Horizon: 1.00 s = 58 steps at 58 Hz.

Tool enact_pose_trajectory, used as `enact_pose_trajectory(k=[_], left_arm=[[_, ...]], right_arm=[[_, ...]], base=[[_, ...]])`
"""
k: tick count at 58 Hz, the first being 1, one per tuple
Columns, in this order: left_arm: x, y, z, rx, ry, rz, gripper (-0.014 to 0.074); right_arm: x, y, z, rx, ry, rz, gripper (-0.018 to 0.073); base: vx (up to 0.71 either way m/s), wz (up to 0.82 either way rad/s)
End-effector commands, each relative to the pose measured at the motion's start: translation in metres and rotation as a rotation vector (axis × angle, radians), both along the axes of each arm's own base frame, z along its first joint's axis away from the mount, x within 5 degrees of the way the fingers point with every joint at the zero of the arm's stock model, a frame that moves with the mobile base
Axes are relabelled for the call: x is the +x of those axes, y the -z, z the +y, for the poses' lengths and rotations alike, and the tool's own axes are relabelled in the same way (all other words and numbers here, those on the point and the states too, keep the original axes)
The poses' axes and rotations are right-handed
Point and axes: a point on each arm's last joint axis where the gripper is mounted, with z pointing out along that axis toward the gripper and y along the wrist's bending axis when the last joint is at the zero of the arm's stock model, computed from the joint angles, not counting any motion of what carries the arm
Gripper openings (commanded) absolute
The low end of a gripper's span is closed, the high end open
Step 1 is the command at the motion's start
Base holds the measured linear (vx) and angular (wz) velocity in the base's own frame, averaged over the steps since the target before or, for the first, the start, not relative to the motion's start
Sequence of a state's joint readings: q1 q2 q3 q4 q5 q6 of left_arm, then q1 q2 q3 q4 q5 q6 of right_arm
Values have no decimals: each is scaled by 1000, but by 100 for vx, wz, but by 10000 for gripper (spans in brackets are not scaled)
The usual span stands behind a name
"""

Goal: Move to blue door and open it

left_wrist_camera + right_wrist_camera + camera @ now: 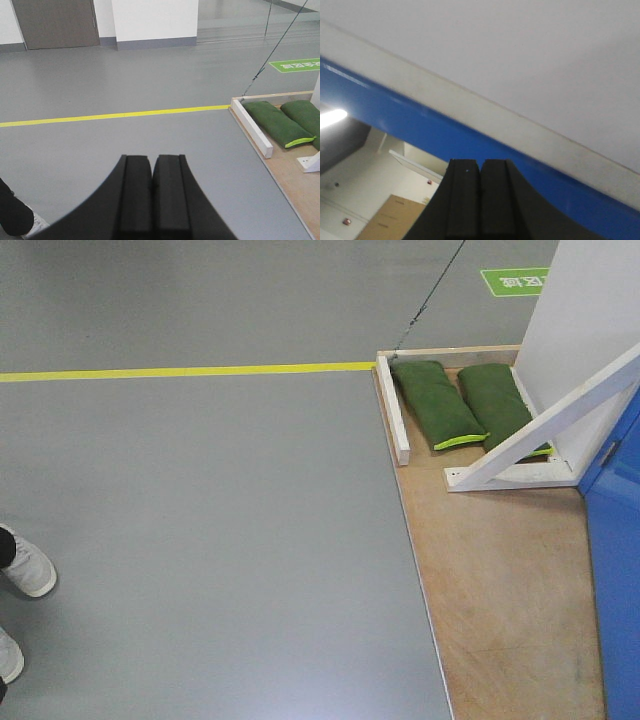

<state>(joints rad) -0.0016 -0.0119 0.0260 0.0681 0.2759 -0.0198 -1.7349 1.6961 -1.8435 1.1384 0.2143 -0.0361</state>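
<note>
You had the left gripper (152, 165) and right gripper (480, 170) with fingers (137, 190) pressed together, holding nothing; the blue door (618, 540) stood far right on the plywood platform (500, 590), beside open grey floor (200, 540).

The gray floor (200, 540) carries a yellow line (180, 370), a green sticker (515, 280) and a plywood board (500, 590); two green sandbags (435, 400) lie side by side on that board.
</note>
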Motion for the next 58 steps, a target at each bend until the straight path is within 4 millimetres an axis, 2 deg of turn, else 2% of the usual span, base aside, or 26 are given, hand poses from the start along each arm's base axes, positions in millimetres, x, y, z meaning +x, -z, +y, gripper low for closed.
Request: enact_pose_trajectory(k=[1,8,16,20,26,35,43,58], left_arm=[[-1,-17,-1,-9,11,-123,73],[-1,-17,-1,-9,11,-123,73],[-1,-17,-1,-9,11,-123,73],[-1,-17,-1,-9,11,-123,73],[-1,-17,-1,-9,11,-123,73],[-1,-17,-1,-9,11,-123,73],[-1,-17,-1,-9,11,-123,73],[-1,-17,-1,-9,11,-123,73]], right_arm=[[17,-31,19,-95,13,84,12],[27,-32,19,-108,0,74,12],[27,-33,19,-111,20,112,12],[25,-31,19,-100,52,222,12],[23,-32,21,-83,124,479,12],[20,-42,32,-97,231,775,12],[25,-52,39,-159,259,777,12],[31,-52,39,-164,236,752,12]], base=[[0,0],[0,0],[0,0],[0,0],[0,0],[0,0],[0,0],[0,0]])
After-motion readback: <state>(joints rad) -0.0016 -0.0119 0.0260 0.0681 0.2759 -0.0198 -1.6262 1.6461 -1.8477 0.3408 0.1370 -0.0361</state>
